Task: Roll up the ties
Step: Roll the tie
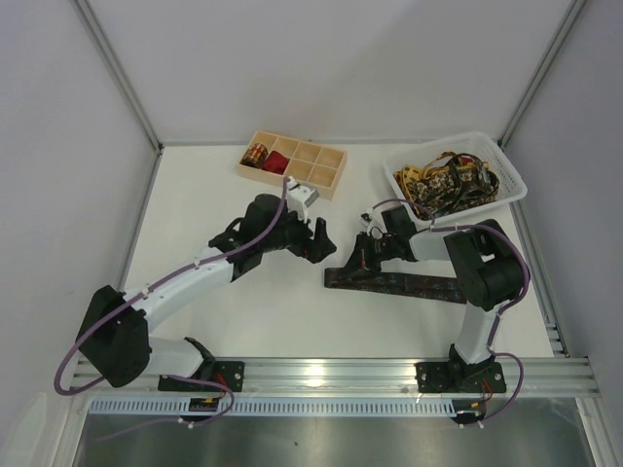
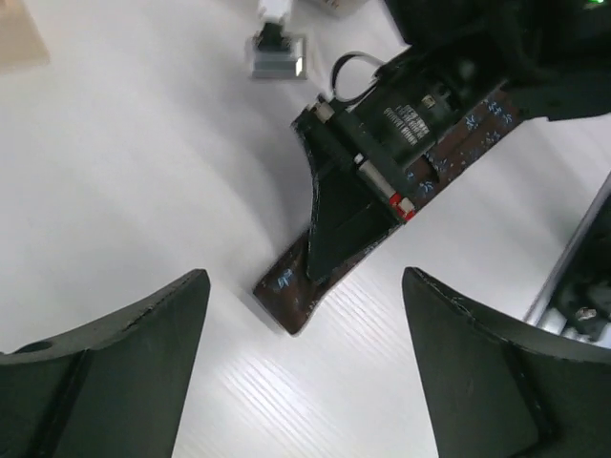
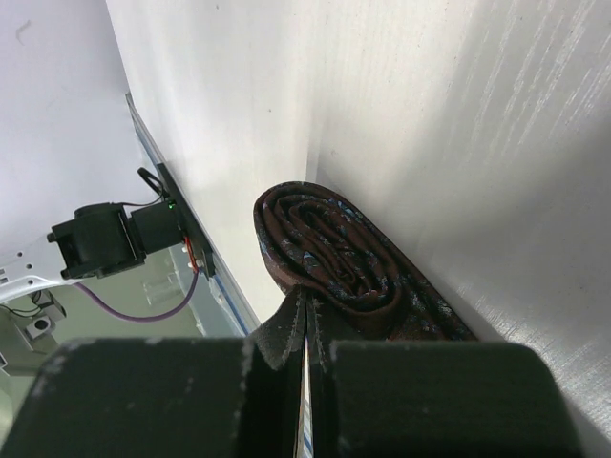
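One tie (image 2: 286, 286) end: left gripper (image 1: 321, 245) wide apart, empty, nearby; right gripper (image 3: 306, 320) closed, pressing it.

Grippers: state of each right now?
Left gripper: open, empty.
Right gripper: closed, tips against the coiled dark brown tie; grip unclear.

Open left, crowded centre and rear
We find bare worktop (image 1: 195, 209) left of the left end effector (image 1: 324, 245); the right end effector (image 1: 360, 257) and dark tie (image 1: 409, 285) block the centre, wooden tray (image 1: 313, 151) and white basket (image 1: 506, 175) the far edge.
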